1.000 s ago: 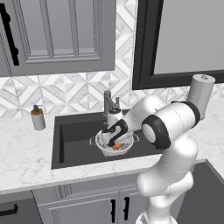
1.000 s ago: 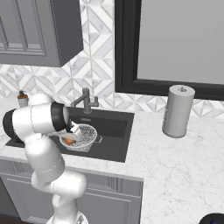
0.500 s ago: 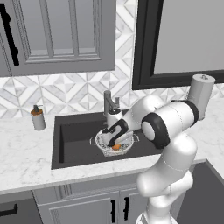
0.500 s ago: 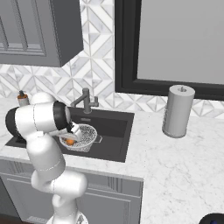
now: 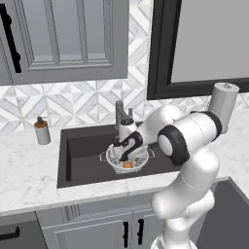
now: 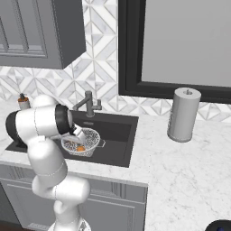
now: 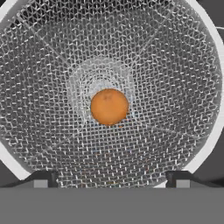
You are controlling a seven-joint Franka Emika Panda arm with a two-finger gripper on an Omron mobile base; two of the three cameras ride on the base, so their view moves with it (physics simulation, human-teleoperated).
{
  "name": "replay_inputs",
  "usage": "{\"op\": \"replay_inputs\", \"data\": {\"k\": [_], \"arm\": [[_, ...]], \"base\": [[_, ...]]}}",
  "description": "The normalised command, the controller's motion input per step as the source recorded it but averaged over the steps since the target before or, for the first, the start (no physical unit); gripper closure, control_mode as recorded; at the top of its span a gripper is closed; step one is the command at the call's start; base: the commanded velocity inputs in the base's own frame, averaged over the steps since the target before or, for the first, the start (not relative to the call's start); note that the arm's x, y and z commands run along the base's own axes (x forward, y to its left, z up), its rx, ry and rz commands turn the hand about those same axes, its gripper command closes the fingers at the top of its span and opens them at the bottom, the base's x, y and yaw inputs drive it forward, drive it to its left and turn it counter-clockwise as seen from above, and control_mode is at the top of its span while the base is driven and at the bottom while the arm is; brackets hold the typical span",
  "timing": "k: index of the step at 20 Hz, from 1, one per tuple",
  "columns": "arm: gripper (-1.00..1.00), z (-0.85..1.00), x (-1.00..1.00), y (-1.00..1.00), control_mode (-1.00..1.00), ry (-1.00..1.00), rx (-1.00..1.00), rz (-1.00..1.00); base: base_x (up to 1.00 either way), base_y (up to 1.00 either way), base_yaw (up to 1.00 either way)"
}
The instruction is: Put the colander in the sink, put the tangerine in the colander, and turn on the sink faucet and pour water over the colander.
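Note:
The silvery mesh colander [image 5: 138, 156] [image 6: 90, 136] sits in the black sink [image 5: 82, 151] [image 6: 118, 133], right of the basin's middle. At the bottom of the bowl lies the tangerine [image 5: 128, 165] [image 6: 80, 148] [image 7: 109, 106], free of any grip. My gripper [image 5: 123, 154] [image 7: 111, 181] hangs just above it inside the colander [image 7: 175, 87], open, with both fingertips [image 7: 41, 180] spread wide and nothing between them. The dark grey sink faucet [image 5: 121, 114] [image 6: 88, 103] stands behind the colander at the sink's back edge.
A soap dispenser [image 5: 42, 131] [image 6: 22, 101] stands on the marble counter left of the sink. A grey paper towel roll [image 5: 222, 104] [image 6: 183, 115] stands to the right. A dark-framed window and grey wall cabinets hang above.
The jaws have spread apart and let go of the tangerine, which now rests in the colander's bottom. The arm has barely moved.

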Motion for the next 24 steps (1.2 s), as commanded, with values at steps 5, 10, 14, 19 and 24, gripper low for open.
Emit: {"op": "replay_inputs", "data": {"k": [5, 10, 14, 19, 24], "arm": [[-1.0, 0.43, -0.25, -0.12, -1.0, -0.13, 0.0, -0.01], [-1.0, 0.5, -0.46, -0.35, -1.0, -0.14, 0.0, -0.01], [-1.0, 0.6, -0.34, -0.62, -1.0, -0.1, 0.0, 0.0], [-1.0, 0.48, -0.14, -0.63, -1.0, -0.11, 0.0, 0.0], [-1.0, 0.39, -0.04, -0.5, -1.0, -0.14, 0.0, 0.01]], "base": [[0.0, 0.0, 0.0], [0.0, 0.0, 0.0], [0.0, 0.0, 0.0], [0.0, 0.0, 0.0], [0.0, 0.0, 0.0]]}}
